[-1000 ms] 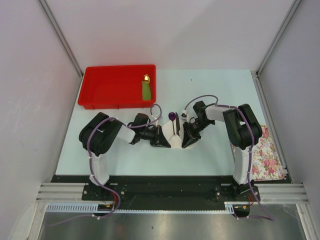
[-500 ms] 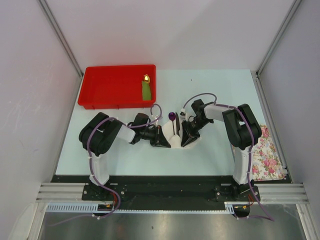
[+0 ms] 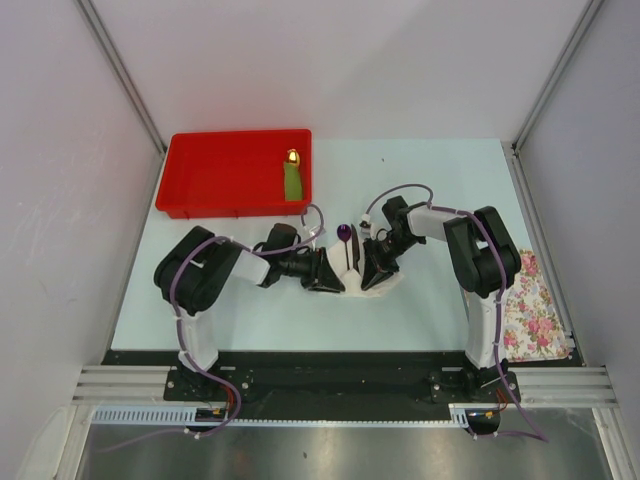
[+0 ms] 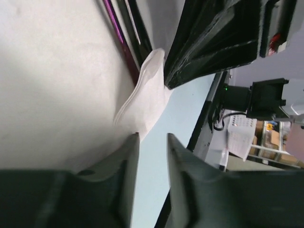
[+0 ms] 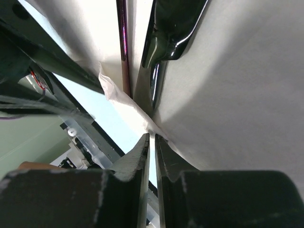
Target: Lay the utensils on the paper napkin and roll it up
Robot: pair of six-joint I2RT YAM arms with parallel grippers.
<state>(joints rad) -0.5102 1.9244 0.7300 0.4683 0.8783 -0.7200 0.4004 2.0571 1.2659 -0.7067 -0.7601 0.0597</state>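
Now right gripper (image 5: pixel 152 136) is pinching the flimsy, tear-prone napkin (image 5: pixel 228 95) by its folded edge, spoon (image 5: pixel 123 47) and knife (image 5: pixel 167 28) lying on it between both grippers, while left gripper (image 4: pixel 152 138) is hovering part open, empty.

Overhead view's bright and even, light coming from above, crisp across the pale table (image 3: pixel 430 300), with just soft shadows pooling under the arms and a dull sheen on the metal strip (image 3: pixel 350 450) at the near edge. Left wrist camera is dimmer, the paper napkin (image 4: pixel 142 99) grey in shade and its own fingers (image 4: pixel 121 190) a soft blur up close. Right wrist: paper a muted grey, mostly in shade, a hard glint on the knife (image 5: pixel 175 23), broad shadow to its right, the near fingers (image 5: pixel 128 190) fairly sharp.
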